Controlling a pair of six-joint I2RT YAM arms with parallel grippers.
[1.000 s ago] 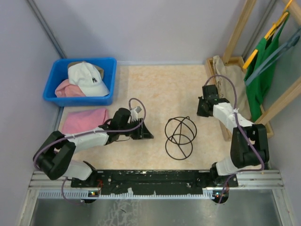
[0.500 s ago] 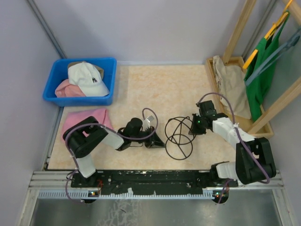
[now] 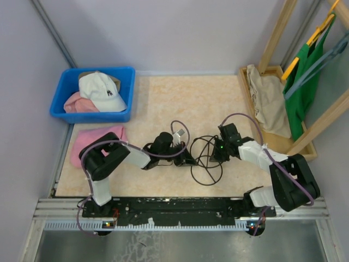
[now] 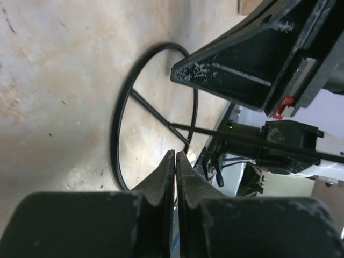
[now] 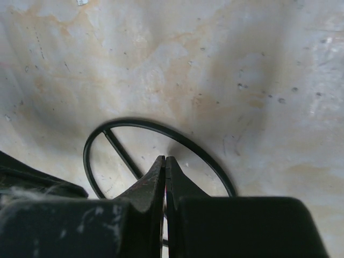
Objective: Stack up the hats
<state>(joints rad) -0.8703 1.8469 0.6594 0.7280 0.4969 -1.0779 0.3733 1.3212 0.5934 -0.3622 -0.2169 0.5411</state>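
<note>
A white cap (image 3: 101, 90) lies on top in the blue bin (image 3: 128, 93) at the far left. A pink cap (image 3: 75, 103) sits under it, and a tan edge (image 3: 87, 73) shows behind it. The black cap is out of view. My left gripper (image 3: 188, 159) is shut and empty, low at the left side of a black wire stand (image 3: 207, 159). My right gripper (image 3: 214, 155) is shut at the stand's right side. The left wrist view shows closed tips (image 4: 176, 153) before the wire ring (image 4: 115, 129). The right wrist view shows closed tips (image 5: 165, 158) just above the ring (image 5: 161, 127).
A flat pink cloth (image 3: 90, 139) lies partly under my left arm. A wooden rack (image 3: 278, 38) at the right holds a beige garment (image 3: 267, 98) and green clothing (image 3: 305, 82). The right arm (image 4: 285, 140) shows close in the left wrist view.
Both arms have swung inward to the wire stand, the left from near the pink cloth, the right from the rack side. The caps and bin have not moved.
</note>
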